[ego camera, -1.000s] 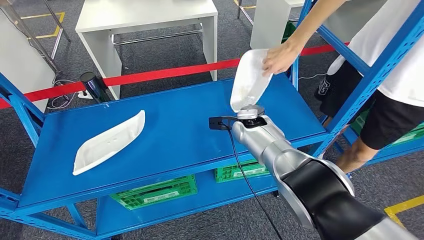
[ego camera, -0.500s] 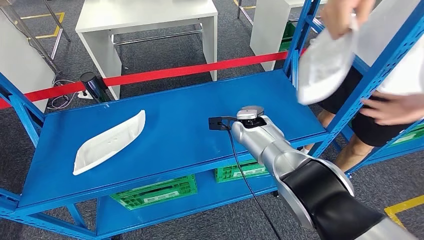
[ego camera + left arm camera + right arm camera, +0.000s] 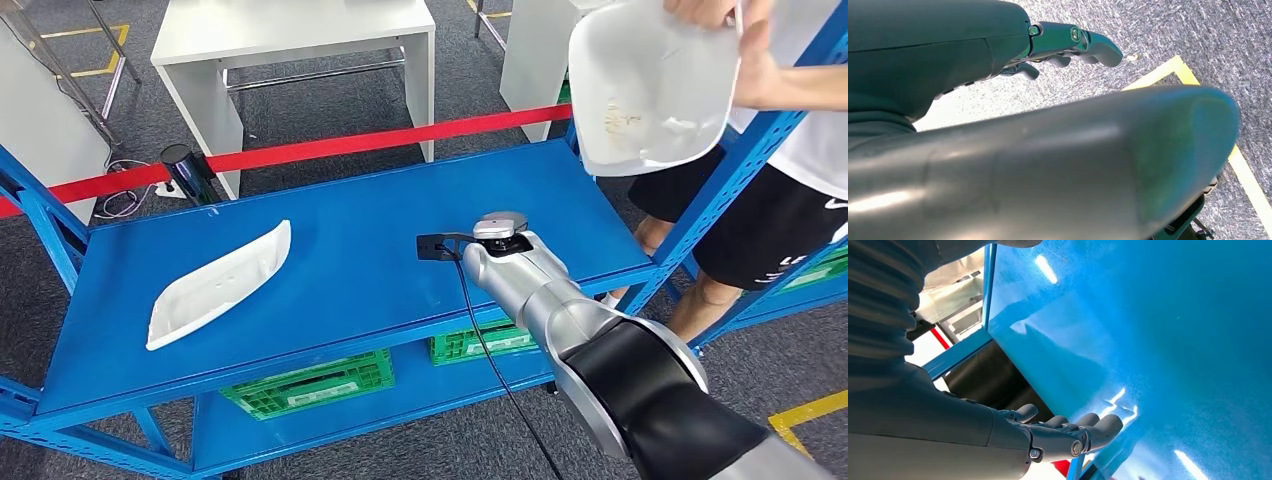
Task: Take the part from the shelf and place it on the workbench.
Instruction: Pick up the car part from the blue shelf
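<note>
A long white moulded part (image 3: pixel 218 284) lies on the left half of the blue shelf (image 3: pixel 350 240). A person standing at the right holds a second white part (image 3: pixel 650 85) up in the air, above the shelf's far right corner. My right arm (image 3: pixel 520 275) reaches over the shelf's right side. In the right wrist view my right hand (image 3: pixel 1063 432) hovers close above the blue surface, fingers stretched out and apart with nothing in them. My left hand (image 3: pixel 1068 45) hangs over the grey floor, fingers loosely extended and holding nothing.
Blue shelf uprights (image 3: pixel 740 170) stand at the right, with the person (image 3: pixel 790 200) behind them. A red barrier tape (image 3: pixel 330 147) runs behind the shelf, and white tables (image 3: pixel 290 30) stand beyond it. Green crates (image 3: pixel 310 385) sit on the lower level. A black cable (image 3: pixel 480 340) hangs from my right wrist.
The person has lifted the second white part from just above my right hand, up and away to the right. My right arm has stayed still.
</note>
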Controlling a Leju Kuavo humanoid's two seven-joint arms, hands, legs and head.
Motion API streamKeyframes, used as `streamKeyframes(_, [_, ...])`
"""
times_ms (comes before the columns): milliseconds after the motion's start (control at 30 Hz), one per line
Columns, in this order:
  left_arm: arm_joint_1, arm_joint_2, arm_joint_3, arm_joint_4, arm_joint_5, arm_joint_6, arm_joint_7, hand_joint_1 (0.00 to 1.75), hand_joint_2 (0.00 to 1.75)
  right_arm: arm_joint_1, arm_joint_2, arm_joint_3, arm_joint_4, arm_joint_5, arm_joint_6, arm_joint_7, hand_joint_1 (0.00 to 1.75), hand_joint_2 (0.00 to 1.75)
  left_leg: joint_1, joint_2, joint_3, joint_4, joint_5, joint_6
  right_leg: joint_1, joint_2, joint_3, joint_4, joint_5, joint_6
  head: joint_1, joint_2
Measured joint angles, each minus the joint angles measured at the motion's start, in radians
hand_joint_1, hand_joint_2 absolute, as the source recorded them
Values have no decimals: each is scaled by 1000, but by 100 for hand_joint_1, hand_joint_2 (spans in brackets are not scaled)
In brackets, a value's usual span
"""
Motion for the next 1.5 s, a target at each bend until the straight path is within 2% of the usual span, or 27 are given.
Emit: streamKeyframes(1500, [-8, 0, -1, 0, -12, 0, 9, 0, 0, 0, 0, 3, 2, -13, 1, 1, 0, 175, 0, 0, 0, 0, 0, 0, 0, 0, 0, 0, 0, 0, 0, 0])
